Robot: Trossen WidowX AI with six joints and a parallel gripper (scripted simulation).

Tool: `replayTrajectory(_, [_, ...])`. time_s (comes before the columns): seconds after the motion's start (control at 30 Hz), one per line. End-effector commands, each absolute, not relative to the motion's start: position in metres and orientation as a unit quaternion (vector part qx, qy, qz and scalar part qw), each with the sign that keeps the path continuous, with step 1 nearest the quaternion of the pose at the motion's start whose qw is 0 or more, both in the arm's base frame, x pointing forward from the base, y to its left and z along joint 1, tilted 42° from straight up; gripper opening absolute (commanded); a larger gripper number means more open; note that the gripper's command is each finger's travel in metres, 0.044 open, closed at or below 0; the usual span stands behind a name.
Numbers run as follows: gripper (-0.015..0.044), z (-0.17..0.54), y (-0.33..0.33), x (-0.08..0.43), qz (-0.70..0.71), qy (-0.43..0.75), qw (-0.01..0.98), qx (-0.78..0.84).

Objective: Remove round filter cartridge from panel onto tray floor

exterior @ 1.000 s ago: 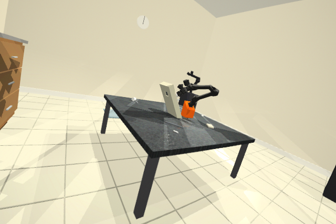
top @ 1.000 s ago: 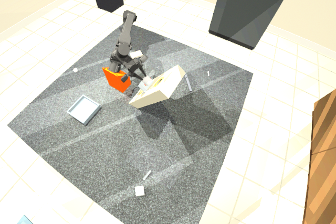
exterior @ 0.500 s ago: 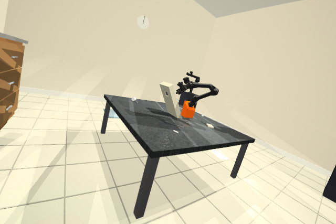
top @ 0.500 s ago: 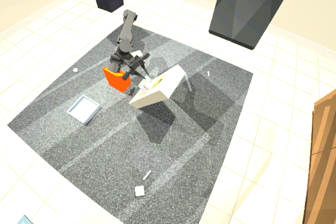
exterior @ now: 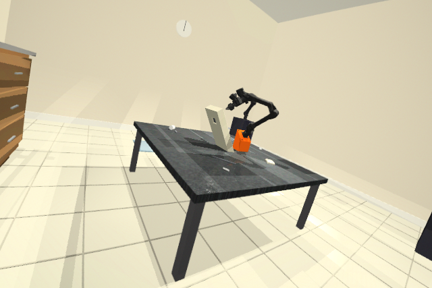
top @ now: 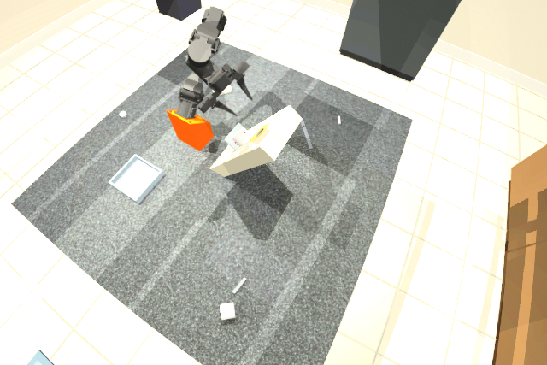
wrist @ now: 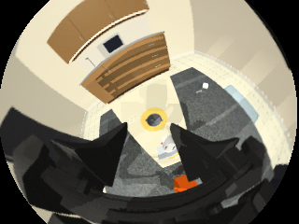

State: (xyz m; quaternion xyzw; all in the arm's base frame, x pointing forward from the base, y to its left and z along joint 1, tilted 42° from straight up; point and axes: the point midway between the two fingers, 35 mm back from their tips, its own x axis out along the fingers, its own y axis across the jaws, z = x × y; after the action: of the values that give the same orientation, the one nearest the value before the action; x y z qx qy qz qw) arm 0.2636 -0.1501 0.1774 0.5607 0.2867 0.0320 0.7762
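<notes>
"Can any lettering be read?" asks the first speaker.

"None," the second answers. "The small red marks on the pale plate [top: 233, 134] [wrist: 163, 151] beside the cream panel [top: 280, 133] [exterior: 220, 131] [wrist: 161, 93] are too small to make out."

"And the panel's own face?"

"It carries faint marks in the wrist view, illegible too."

"The round wall clock [exterior: 183, 28]?"

"It shows a dark hand on a pale dial, but no number is readable."
</notes>
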Motion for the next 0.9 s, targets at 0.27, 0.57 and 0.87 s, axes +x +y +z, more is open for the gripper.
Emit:
replayTrajectory(0.27, [0.0305,0.116,-0.108,0.240,0.123,0.414,0.820,0.375])
replayTrajectory(0.57, [0.0305,0.091,-0.085,0.224,0.182,0.456,0.818,0.300])
replayTrajectory(0.87, [0.0305,0.083,-0.079,0.231,0.181,0.457,0.818,0.299])
